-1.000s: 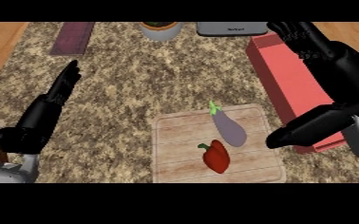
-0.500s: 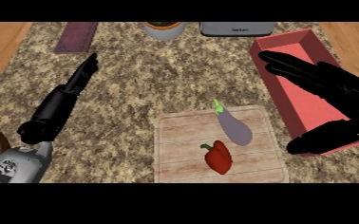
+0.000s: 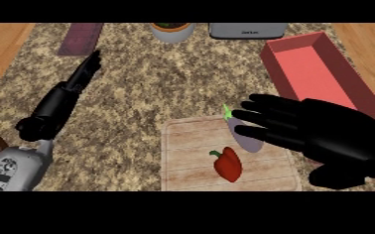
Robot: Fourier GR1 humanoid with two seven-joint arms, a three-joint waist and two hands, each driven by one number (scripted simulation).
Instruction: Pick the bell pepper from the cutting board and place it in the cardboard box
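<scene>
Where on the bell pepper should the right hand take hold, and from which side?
Probably across the bell pepper's broad red middle, coming from above and its right: it lies flat on the cutting board, stem up-left, with the eggplant just beyond. The right hand hovers open nearby.

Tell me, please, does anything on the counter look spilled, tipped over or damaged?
Nothing stands out. The red bell pepper and the eggplant lie whole on the cutting board, the red box sits upright, and no spill shows.
</scene>
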